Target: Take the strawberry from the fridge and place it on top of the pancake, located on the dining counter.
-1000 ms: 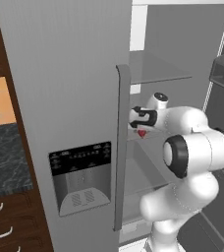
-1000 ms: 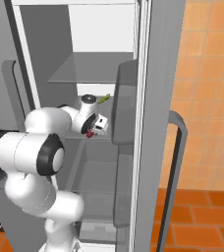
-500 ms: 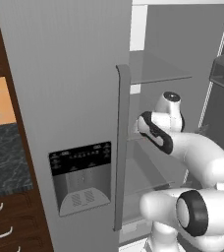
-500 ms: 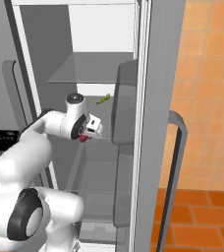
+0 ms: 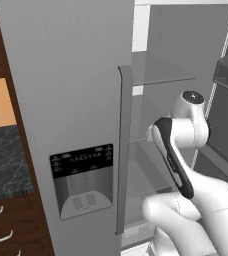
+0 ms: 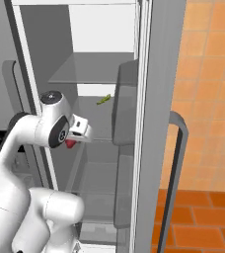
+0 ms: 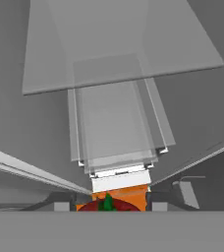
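My gripper [image 6: 75,138] is shut on the strawberry [image 6: 71,144], a small red berry that hangs just below the white hand in front of the open fridge [image 6: 156,99]. In the hand view the strawberry [image 7: 121,206] with its green top sits at the bottom between the fingertips of the gripper [image 7: 109,204], with the glass shelves [image 7: 114,128] ahead. In the left base view my own arm [image 5: 181,150] hides the hand. The pancake and the dining counter are out of view.
The fridge's left door [image 5: 61,100] is closed, with a long handle [image 5: 123,150] and a dispenser panel [image 5: 81,182]. The right door [image 6: 159,123] stands open beside an orange tiled wall [image 6: 210,89]. A small green thing [image 6: 103,100] lies on a shelf. Dark granite worktop [image 5: 6,160] is at the left.
The arm has folded and drawn back from the shelves. The hand with the strawberry moved left and slightly down in the right base view, still shut on it.
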Robot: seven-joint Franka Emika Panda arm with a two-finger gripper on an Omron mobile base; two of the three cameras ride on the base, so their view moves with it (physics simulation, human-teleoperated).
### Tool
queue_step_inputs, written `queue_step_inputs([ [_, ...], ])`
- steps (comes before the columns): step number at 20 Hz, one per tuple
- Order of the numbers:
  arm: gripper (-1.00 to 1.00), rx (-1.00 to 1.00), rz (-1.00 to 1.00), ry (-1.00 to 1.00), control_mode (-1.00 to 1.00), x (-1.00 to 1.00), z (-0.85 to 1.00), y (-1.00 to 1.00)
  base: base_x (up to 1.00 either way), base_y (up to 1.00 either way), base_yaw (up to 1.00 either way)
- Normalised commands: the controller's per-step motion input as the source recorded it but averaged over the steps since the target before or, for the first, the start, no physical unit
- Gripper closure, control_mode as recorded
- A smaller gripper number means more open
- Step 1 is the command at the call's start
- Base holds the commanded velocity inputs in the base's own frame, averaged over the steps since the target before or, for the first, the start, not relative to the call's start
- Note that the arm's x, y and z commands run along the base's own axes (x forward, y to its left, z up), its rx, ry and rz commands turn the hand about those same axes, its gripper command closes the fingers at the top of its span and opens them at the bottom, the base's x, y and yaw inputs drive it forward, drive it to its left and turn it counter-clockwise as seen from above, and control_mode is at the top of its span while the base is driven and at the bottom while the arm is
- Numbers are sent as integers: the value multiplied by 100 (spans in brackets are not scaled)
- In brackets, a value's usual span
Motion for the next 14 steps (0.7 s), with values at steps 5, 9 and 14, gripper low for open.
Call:
queue_step_inputs([
  [5, 100, -6, 0, 9, -100, -100, 32, 0, 0, 0, 0],
  [9, 100, 0, 0, -9, -100, -94, 4, -19, 0, 0, 0],
  [14, 100, 0, 0, -3, -100, -60, 0, 1, 0, 0, 0],
])
